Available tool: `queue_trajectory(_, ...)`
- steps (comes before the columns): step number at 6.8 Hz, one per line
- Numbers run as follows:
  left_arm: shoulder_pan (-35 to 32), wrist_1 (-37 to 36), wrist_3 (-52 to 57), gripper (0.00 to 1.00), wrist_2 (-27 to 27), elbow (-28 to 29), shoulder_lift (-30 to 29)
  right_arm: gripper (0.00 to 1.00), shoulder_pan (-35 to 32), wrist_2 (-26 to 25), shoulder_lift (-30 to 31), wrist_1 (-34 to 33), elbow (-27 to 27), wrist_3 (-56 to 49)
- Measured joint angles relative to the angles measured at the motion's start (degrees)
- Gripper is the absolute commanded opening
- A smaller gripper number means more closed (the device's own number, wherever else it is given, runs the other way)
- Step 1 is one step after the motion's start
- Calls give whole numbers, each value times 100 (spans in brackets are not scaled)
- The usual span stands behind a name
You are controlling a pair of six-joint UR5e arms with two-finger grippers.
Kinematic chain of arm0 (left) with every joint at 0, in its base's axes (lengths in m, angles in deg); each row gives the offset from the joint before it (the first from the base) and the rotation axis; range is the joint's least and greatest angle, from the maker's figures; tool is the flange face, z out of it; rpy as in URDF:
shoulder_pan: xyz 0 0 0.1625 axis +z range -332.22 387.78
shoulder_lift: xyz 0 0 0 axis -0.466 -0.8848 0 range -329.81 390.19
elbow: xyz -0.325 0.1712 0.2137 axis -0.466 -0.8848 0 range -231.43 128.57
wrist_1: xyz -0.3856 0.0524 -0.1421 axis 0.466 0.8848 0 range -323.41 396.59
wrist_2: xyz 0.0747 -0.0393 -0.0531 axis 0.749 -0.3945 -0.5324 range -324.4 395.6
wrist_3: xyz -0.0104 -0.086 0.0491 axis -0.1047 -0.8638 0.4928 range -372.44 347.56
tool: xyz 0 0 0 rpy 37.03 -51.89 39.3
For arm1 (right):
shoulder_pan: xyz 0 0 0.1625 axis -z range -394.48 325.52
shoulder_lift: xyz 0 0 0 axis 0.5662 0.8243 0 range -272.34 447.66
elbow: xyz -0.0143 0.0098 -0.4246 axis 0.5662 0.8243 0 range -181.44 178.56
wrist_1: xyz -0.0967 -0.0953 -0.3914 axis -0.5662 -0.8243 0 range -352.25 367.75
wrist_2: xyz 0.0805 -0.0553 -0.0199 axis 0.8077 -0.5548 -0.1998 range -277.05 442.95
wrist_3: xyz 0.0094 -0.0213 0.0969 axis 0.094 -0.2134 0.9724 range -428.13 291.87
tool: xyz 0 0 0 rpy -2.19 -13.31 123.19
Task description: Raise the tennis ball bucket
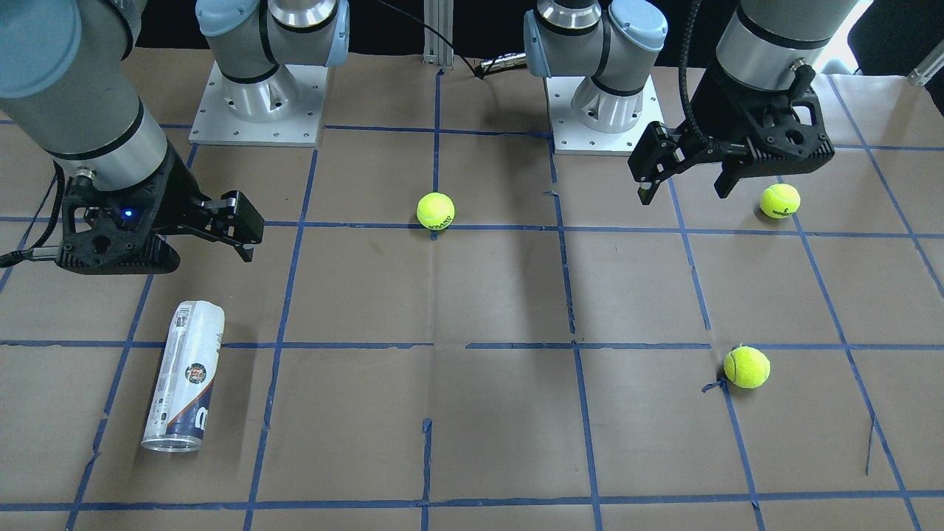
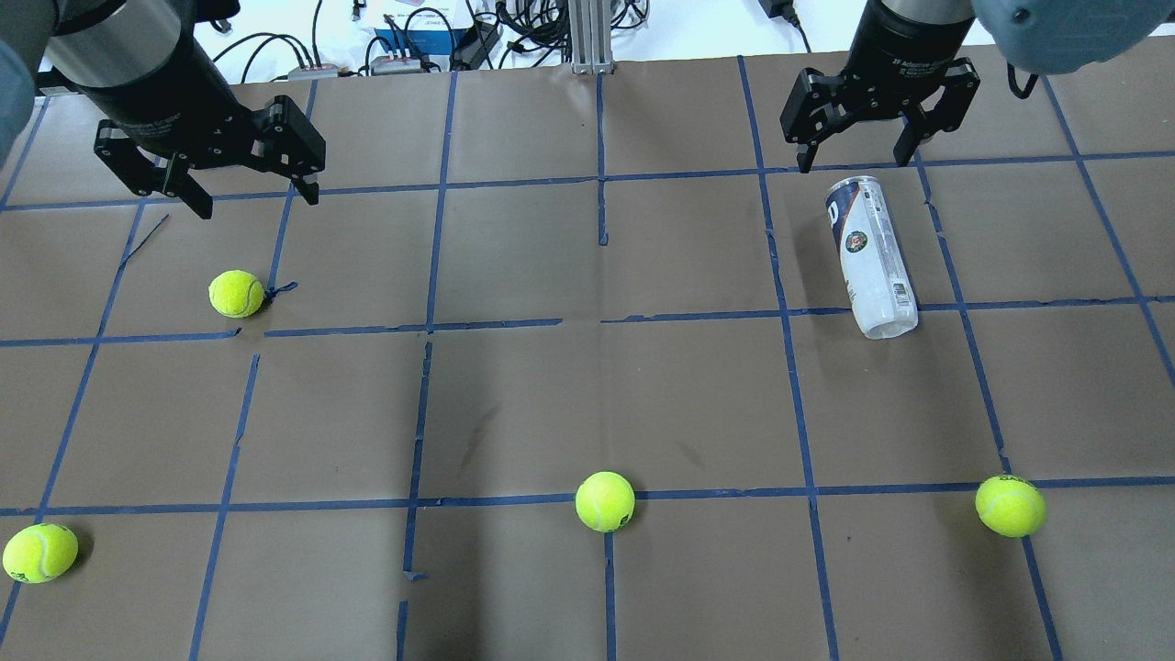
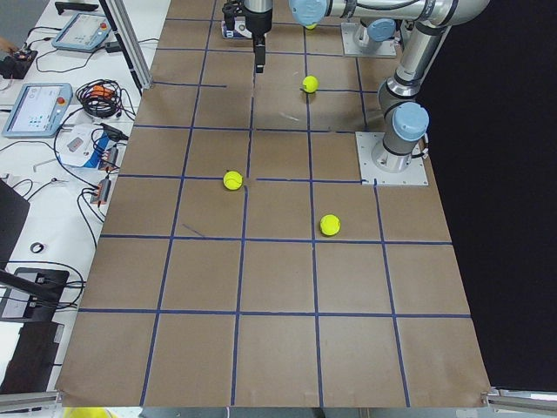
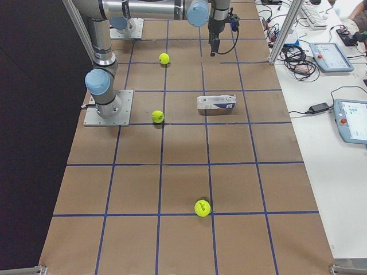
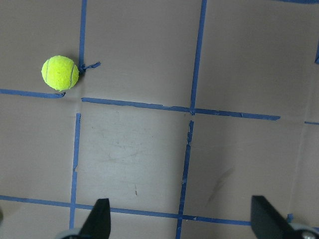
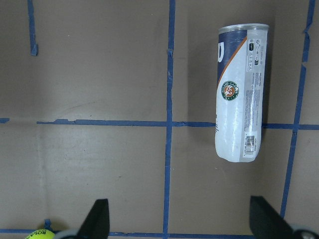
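The tennis ball bucket (image 2: 870, 257) lies on its side on the brown table. It is a clear can with a white and navy label and a round logo. It also shows in the front view (image 1: 184, 376), the right wrist view (image 6: 239, 94) and the exterior right view (image 4: 217, 103). My right gripper (image 2: 854, 161) is open and empty. It hangs above the table just past the bucket's rim end, apart from it. In the right wrist view its fingertips (image 6: 97, 221) frame bare table left of the bucket. My left gripper (image 2: 257, 204) is open and empty, far off above bare table.
Several yellow-green tennis balls lie about: one mid-table (image 2: 605, 501), one near right (image 2: 1010, 505), one near left (image 2: 39, 553). Blue tape lines grid the table. The arm bases (image 1: 258, 103) stand at the robot's edge. Cables and screens (image 4: 350, 117) lie past the far edge.
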Motion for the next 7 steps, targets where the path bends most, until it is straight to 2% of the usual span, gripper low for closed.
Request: queue_trajectory(7, 9, -9, 4, 100, 0, 4, 0, 100, 29, 7, 0, -7, -61, -18)
